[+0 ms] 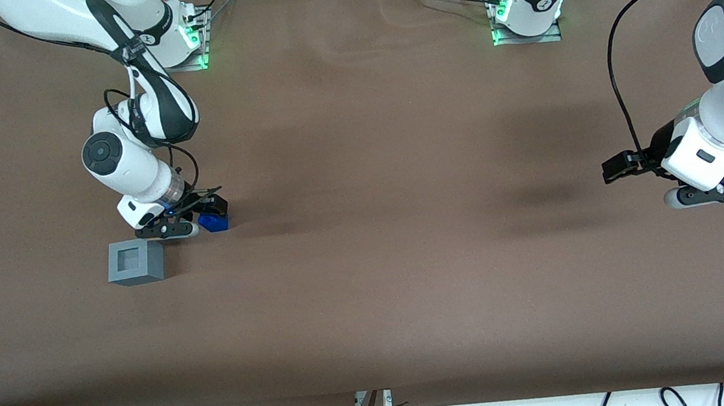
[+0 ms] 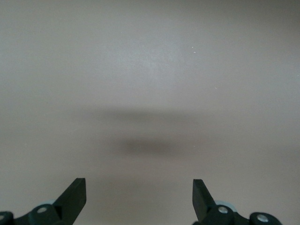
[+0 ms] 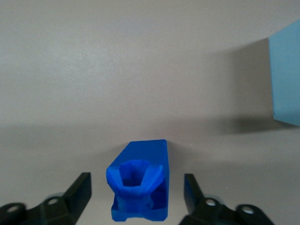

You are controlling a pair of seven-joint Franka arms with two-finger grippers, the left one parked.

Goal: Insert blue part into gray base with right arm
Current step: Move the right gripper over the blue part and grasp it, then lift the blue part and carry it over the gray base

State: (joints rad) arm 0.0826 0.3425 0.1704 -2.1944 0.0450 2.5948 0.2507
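Nearest the front camera, the gray base [image 1: 135, 262] sits on the brown surface [image 1: 410, 278], its square recess empty, so the insertion is not yet done. A little farther off and just beside it, the blue part [image 1: 213, 221] rests on the surface below the spread fingers of the right arm's [image 1: 129, 167] claw [image 3: 137, 193], which hovers above it, open, gripping nothing. Lowering, closing, lifting, carrying and seating all seem left. From the wrist only a pale edge of the base [image 3: 286, 79] shows, and neither finger touches the part
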